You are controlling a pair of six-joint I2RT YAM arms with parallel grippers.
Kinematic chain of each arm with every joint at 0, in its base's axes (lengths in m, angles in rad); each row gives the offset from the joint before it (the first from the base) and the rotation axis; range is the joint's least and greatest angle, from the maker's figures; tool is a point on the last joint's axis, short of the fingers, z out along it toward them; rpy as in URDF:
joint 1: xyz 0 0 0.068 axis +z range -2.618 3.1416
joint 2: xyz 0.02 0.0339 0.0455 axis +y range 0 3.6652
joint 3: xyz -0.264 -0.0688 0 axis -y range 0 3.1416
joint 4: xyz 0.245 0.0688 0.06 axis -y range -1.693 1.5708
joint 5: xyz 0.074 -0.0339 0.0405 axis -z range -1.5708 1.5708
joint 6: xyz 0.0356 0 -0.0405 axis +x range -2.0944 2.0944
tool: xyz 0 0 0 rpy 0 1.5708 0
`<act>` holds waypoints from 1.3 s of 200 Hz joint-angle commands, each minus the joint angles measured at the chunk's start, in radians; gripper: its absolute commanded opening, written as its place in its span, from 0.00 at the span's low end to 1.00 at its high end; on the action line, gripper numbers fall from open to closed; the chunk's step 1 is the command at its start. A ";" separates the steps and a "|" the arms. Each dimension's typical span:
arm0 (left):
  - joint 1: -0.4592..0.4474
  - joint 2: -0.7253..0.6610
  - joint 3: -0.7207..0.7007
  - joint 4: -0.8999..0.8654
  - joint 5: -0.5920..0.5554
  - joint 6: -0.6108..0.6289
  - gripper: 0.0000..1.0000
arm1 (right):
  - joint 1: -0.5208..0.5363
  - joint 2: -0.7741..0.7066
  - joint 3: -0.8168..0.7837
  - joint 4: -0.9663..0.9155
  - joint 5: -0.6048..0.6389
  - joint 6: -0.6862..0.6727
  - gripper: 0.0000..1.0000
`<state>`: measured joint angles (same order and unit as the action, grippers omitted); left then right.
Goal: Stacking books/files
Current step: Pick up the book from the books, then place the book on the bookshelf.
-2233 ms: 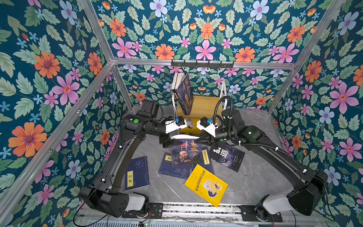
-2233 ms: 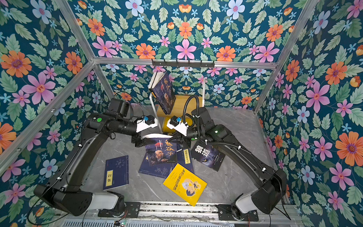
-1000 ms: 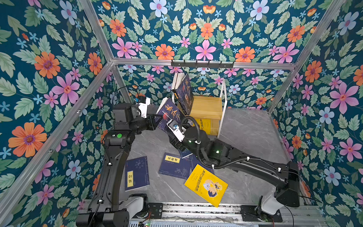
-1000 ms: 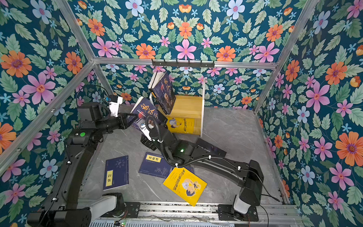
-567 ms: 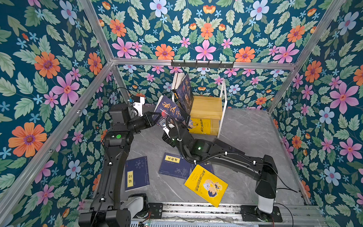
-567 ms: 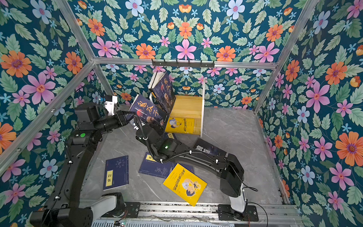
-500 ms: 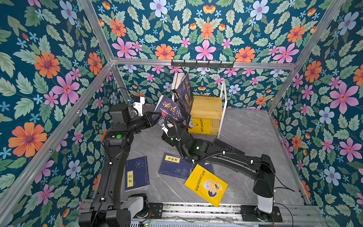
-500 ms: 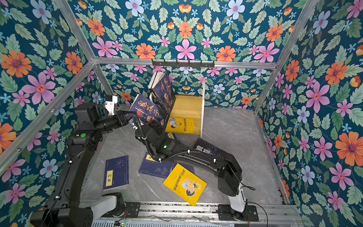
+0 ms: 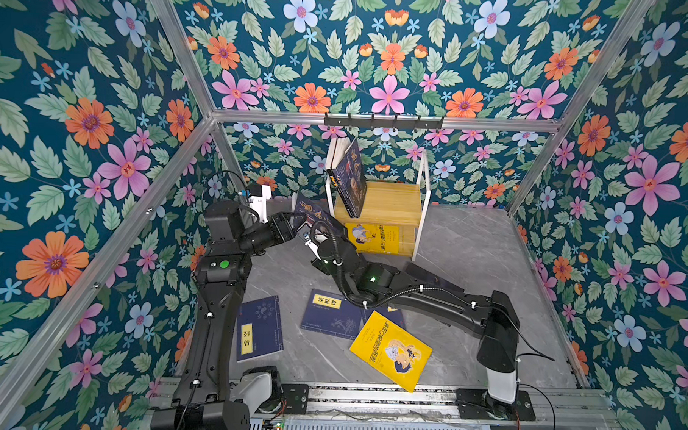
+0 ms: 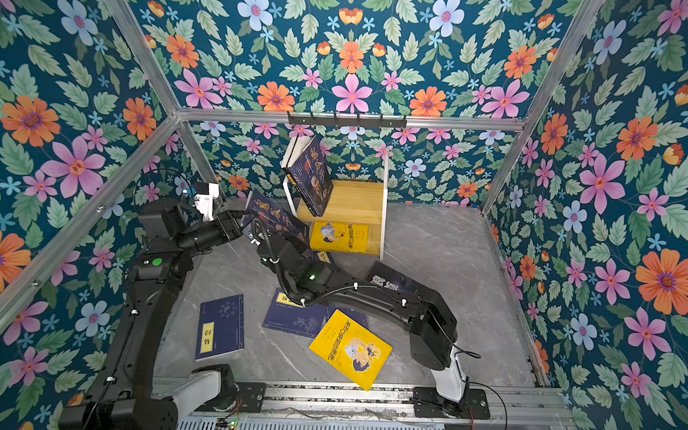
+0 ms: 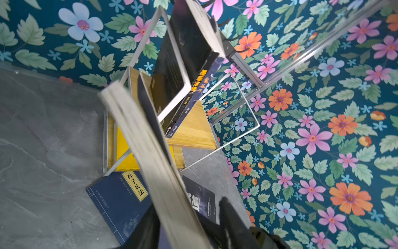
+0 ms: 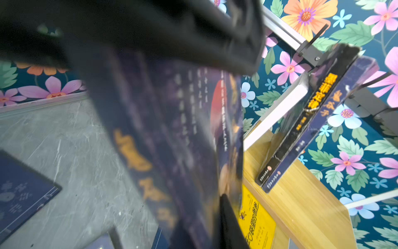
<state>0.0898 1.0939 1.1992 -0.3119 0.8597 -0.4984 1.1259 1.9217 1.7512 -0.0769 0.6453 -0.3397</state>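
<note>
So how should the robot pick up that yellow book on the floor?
Probably grip the yellow book by its far corner, from above: it lies flat, but that corner overlaps navy books, so its edge probably sits lifted there.

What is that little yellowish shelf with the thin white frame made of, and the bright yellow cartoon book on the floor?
Shelf boards: likely pale matte wood; grain lines show. Thin white frame: probably painted metal rod, though plastic is possible. Yellow cartoon book: paper, with a smooth, printed cover.
</note>
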 commanded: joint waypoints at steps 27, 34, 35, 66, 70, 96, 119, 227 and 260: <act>0.045 -0.003 0.004 -0.077 -0.129 0.287 0.81 | -0.021 -0.212 -0.227 0.145 -0.035 0.126 0.00; 0.049 -0.002 0.002 -0.094 -0.151 0.320 0.84 | -0.028 -0.242 -0.250 0.153 -0.051 0.146 0.00; 0.050 -0.002 0.002 -0.097 -0.156 0.325 0.84 | -0.030 -0.245 -0.252 0.153 -0.053 0.150 0.00; 0.051 -0.008 -0.035 -0.162 -0.258 0.476 0.95 | -0.062 -0.379 -0.331 0.212 -0.107 0.199 0.00; 0.051 -0.010 -0.046 -0.162 -0.266 0.487 0.96 | -0.071 -0.391 -0.341 0.226 -0.117 0.204 0.00; 0.053 -0.018 -0.111 -0.145 -0.307 0.533 1.00 | -0.134 -0.446 -0.357 0.251 -0.150 0.252 0.00; 0.052 -0.026 -0.157 -0.127 -0.334 0.574 1.00 | -0.189 -0.475 -0.376 0.314 -0.172 0.274 0.00; 0.056 -0.053 -0.262 -0.061 -0.282 0.566 1.00 | -0.346 -0.180 -0.208 0.635 -0.085 0.214 0.00; 0.052 -0.043 -0.258 -0.056 -0.280 0.554 1.00 | -0.380 -0.087 -0.150 0.630 -0.086 0.249 0.00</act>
<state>0.1436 1.0496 0.9375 -0.4061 0.5682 0.0685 0.7628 1.8015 1.5726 0.4473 0.5533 -0.0982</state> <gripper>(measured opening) 0.997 0.155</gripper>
